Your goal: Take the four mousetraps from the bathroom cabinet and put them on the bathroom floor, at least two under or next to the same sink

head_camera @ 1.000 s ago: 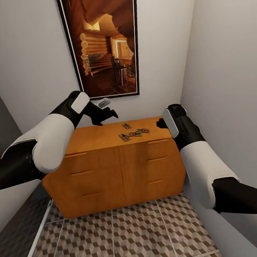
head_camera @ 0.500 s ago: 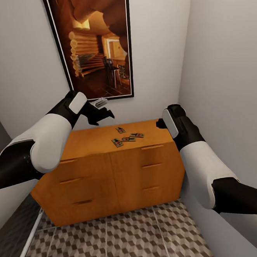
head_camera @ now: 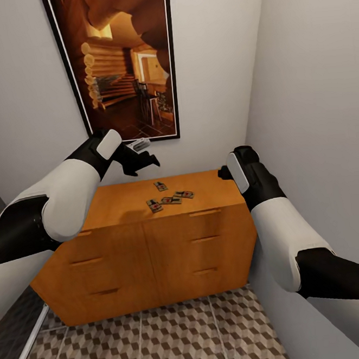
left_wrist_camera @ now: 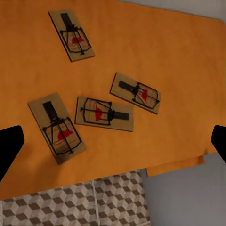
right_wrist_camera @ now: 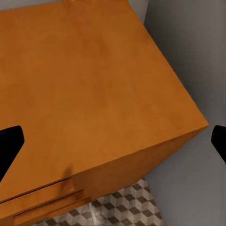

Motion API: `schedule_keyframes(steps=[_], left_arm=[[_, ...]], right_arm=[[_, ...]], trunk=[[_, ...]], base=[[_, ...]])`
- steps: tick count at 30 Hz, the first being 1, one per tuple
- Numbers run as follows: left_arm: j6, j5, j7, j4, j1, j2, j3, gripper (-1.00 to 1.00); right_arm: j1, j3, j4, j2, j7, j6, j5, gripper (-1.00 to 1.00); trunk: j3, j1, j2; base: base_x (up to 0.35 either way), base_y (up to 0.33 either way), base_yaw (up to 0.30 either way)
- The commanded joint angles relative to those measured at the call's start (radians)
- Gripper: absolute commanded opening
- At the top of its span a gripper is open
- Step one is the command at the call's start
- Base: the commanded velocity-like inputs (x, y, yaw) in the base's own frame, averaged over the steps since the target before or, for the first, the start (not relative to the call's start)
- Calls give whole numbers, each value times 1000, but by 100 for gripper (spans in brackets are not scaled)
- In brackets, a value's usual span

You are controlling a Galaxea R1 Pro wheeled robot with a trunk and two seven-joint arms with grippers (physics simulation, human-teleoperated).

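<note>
Below the wide-open left end effector [left_wrist_camera: 113,141], four mousetraps [left_wrist_camera: 104,113] on the cabinet [left_wrist_camera: 179,61].

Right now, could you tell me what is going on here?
The robot faces a wooden cabinet with four mousetraps lying loose on its top. The left hand hovers open above them, holding nothing; the right hand hangs open over the cabinet's right end. None of the traps is on the tiled bathroom floor yet.
</note>
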Motion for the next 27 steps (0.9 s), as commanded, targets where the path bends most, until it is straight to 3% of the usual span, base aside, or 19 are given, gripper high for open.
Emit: schedule_keyframes(steps=[1, 11, 13, 19, 23, 27], left_arm=[[4, 8, 10, -1, -1, -1, 6, 100], [2, -3, 31, 0, -1, -2, 6, 100], [2, -23, 90, -1, -1, 0, 6, 100], [3, -59, 395, 0, 0, -1, 9, 100], [6, -61, 480, 1, 12, -10, 11, 100], [6, -43, 503, 1, 21, -14, 13, 100]], right_arm=[[-1, -2, -1, 1, -9, 1, -11, 100], [-1, -2, -1, 0, -1, 1, -11, 100], [-1, -2, 1, -1, 25, 2, -11, 100], [-1, 9, 7, -6, 125, 4, -9, 100], [-1, 38, 8, -7, 143, 4, -10, 100], [-1, 51, 8, -7, 148, 3, -11, 100]], trunk=[[-1, 0, -1], [-1, 0, -1], [-1, 0, -1], [-1, 0, -1], [-1, 0, -1], [-1, 0, -1]], base=[[13, -13, 0], [4, -3, 0], [0, 0, 0], [0, 0, 0], [0, 0, 0], [0, 0, 0]])
